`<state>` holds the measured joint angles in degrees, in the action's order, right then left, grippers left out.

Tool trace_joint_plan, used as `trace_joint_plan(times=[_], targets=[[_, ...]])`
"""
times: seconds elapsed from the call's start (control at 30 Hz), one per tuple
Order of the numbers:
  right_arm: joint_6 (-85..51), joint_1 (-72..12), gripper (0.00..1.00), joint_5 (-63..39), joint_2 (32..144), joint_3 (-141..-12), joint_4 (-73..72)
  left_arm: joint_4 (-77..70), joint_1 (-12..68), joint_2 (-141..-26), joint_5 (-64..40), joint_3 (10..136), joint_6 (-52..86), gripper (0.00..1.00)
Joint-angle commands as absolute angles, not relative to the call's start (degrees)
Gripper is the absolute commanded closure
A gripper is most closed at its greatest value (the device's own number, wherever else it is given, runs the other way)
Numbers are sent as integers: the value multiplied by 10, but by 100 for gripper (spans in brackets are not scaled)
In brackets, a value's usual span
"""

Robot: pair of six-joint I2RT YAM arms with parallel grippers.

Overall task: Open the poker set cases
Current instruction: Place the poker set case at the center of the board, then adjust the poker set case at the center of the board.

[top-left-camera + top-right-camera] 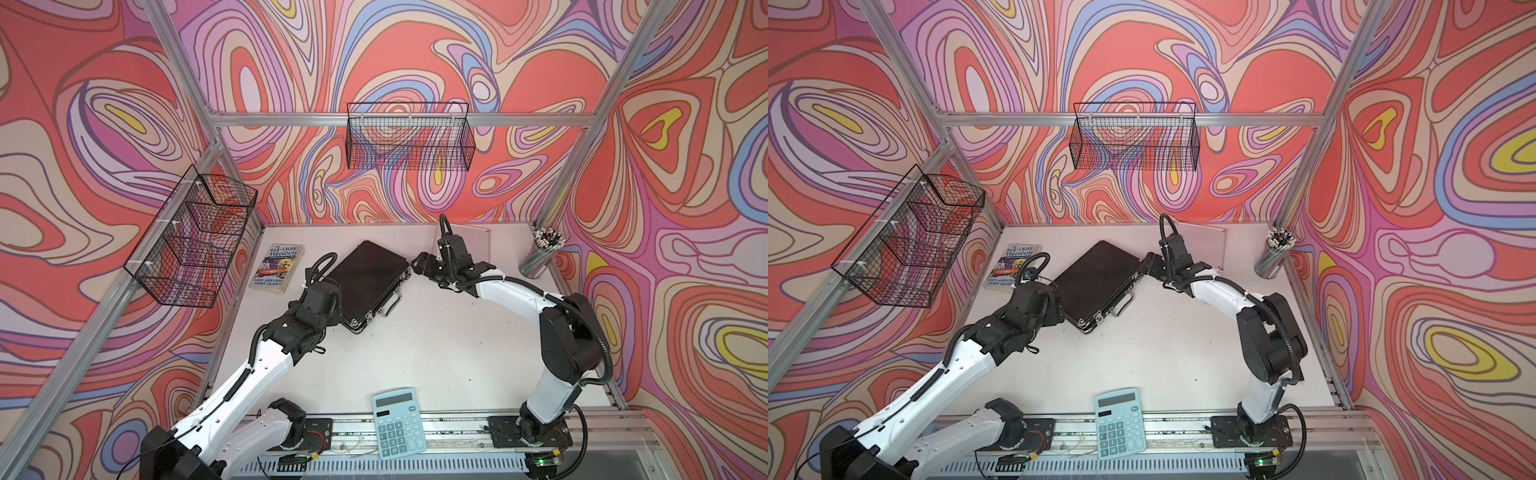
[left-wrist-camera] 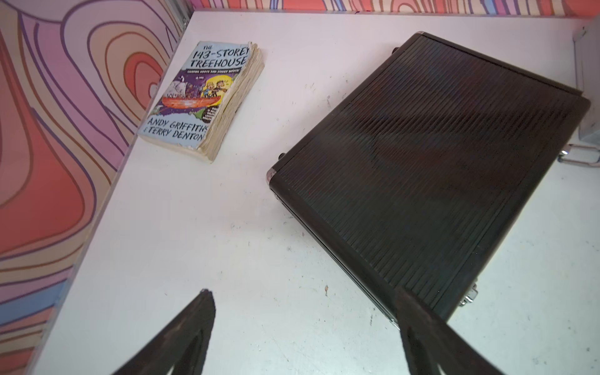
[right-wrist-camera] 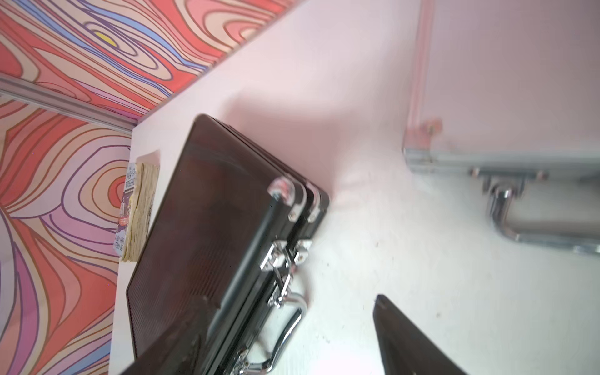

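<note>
1. Fingers (image 2: 201,328) on the left gripper (image 2: 303,292) are spread wide with nothing between them. One hangs over bare table (image 1: 436,340), and its mate hangs over the near corner of the black case (image 2: 438,162).
2. Over on the right gripper (image 3: 292,298), the fingers (image 3: 409,337) stand just as far apart and grip nothing. One blurs across the black case's lid, while its partner sits over the table past the chrome handle (image 3: 285,328).
3. That black case lies flat in the middle of the table, turned at an angle, lid down. In both top views it sits between the two grippers. The latches (image 3: 276,259) are too blurred to tell whether they are fastened.
4. Behind the right arm, the silver case (image 1: 471,243) lies flat at the back of the table, lid down. Its carry handle (image 3: 535,233) rests on the surface. It is near the black case but not touching it.
5. Also on the table:
   - A paperback book (image 1: 276,268) lies by the left edge, apart from the black case.
   - A light-blue calculator (image 1: 399,422) sits at the front, between the arm bases.
   - A cup of pencils (image 1: 540,255) stands in the back right corner.
</note>
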<state>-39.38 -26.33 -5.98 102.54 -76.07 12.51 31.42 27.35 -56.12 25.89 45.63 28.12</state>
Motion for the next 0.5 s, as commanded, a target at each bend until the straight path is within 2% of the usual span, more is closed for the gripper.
trace_joint_plan(times=[0.0,0.13,0.27,0.47], targets=[[-252,-241,17,-88,1089,-873,203,287,266,-543,237,436,371,10],[-170,-222,16,-168,1192,-1018,273,272,261,-524,229,410,423,8],[-147,-208,16,-241,1282,-1125,309,237,252,-498,198,367,444,7],[-138,-204,15,-297,1336,-1162,287,124,250,-454,145,271,461,5]])
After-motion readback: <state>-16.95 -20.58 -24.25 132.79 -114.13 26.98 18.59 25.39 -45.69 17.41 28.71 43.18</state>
